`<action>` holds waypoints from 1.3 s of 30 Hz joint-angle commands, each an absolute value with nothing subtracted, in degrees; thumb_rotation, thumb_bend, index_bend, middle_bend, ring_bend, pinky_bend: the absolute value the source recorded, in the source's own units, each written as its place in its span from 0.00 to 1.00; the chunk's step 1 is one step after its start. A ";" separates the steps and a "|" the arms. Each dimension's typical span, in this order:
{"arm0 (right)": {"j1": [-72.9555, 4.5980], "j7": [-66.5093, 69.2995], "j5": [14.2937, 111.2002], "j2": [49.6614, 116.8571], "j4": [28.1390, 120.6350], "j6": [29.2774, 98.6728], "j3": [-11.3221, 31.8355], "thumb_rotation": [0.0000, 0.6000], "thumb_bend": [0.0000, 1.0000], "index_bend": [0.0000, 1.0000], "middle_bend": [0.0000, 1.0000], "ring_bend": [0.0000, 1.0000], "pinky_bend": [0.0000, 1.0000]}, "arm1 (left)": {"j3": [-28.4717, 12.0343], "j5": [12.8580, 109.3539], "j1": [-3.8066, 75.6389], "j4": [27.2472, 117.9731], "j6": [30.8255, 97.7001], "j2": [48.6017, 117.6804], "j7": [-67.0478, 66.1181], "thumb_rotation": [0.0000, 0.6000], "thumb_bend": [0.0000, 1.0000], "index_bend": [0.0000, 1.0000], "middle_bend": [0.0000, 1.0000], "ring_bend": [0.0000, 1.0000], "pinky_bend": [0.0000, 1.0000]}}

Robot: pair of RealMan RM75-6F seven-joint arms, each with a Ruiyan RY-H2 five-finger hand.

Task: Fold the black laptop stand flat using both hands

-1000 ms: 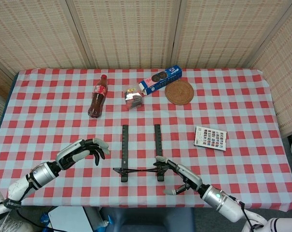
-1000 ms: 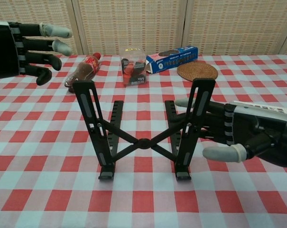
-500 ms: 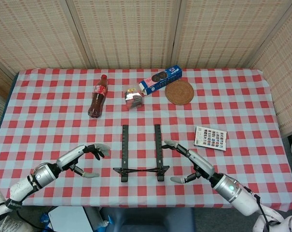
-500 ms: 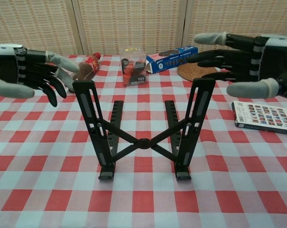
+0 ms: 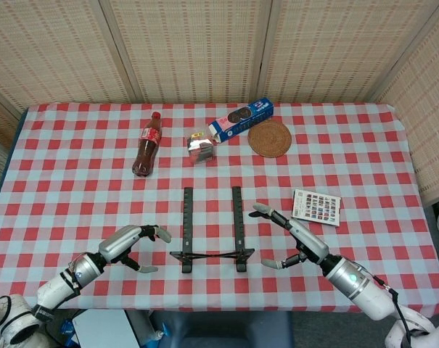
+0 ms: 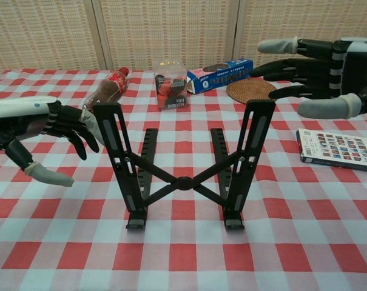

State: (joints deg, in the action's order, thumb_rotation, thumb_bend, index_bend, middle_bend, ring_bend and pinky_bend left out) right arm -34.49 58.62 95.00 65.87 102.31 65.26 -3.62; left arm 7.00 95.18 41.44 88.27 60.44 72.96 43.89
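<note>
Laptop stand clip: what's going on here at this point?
The black laptop stand stands unfolded on the checked table, with neither side touched. The left robot hand hovers open beside its left upright, and the right robot hand hovers open, up and to the right of its right upright. Folding has not started.
</note>
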 commanded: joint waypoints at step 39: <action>-32.88 60.61 95.64 67.54 99.74 64.57 -4.36 1.00 0.18 0.05 0.14 0.00 0.06 | 0.45 84.55 38.33 86.94 54.65 86.20 24.72 1.00 0.33 0.50 0.28 0.28 0.33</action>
State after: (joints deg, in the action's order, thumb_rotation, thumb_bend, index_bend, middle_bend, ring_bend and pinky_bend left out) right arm -32.88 60.61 95.64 67.54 99.75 64.57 -4.36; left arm 0.46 84.54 38.33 86.94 54.65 86.20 24.72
